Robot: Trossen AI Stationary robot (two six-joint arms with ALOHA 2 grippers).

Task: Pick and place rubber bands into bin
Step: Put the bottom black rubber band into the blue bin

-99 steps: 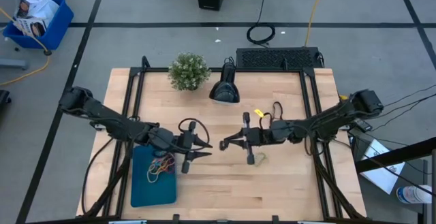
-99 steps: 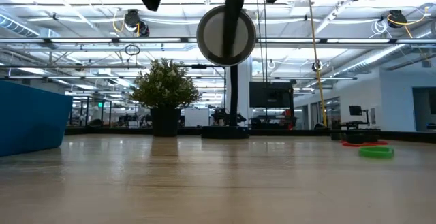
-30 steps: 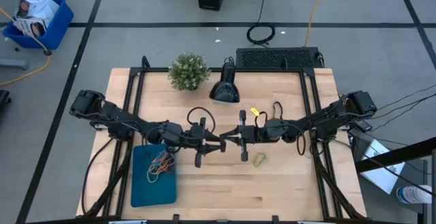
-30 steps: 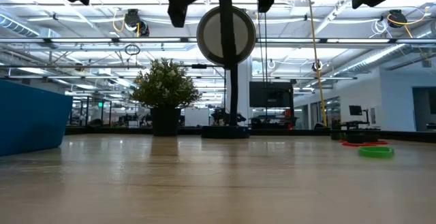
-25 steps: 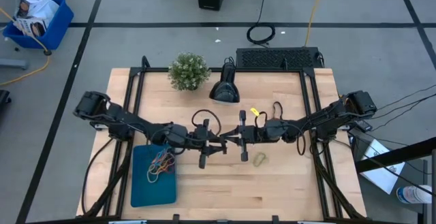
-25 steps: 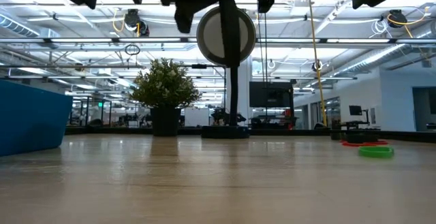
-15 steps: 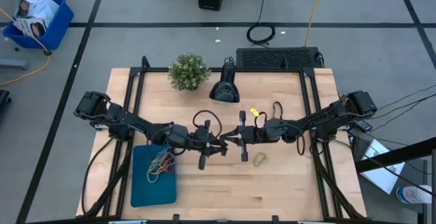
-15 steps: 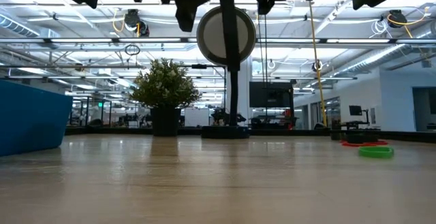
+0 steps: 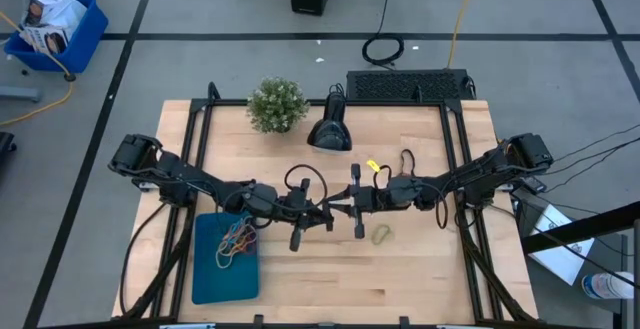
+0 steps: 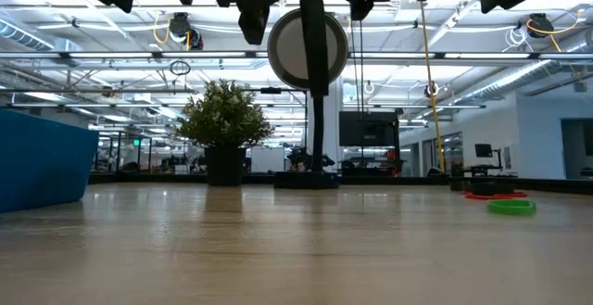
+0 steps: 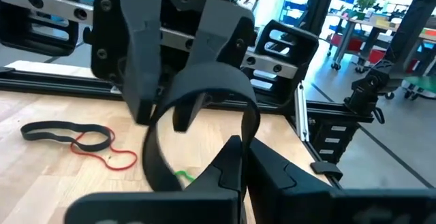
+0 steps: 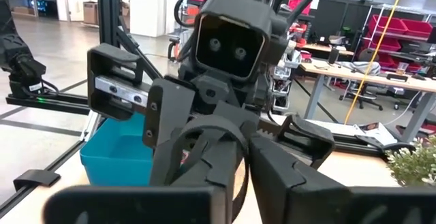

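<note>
Now, going left to right, the bin [image 9: 225, 264] lies on the worktop [image 9: 420, 279] under the left arm, with several bands [image 9: 237, 239] piled at its far end. The left gripper [image 9: 322, 214] has slid toward the middle to meet the right gripper [image 9: 337, 209], and its fingers have just shut on a wide dark band [image 11: 197, 108] that the right fingers, barely parting, also pinch. I judge this a mid-air handover to the bin-side arm, while 1 tan band [image 9: 381, 234] waits loose right of centre, with others [image 11: 75, 137] near it.
</note>
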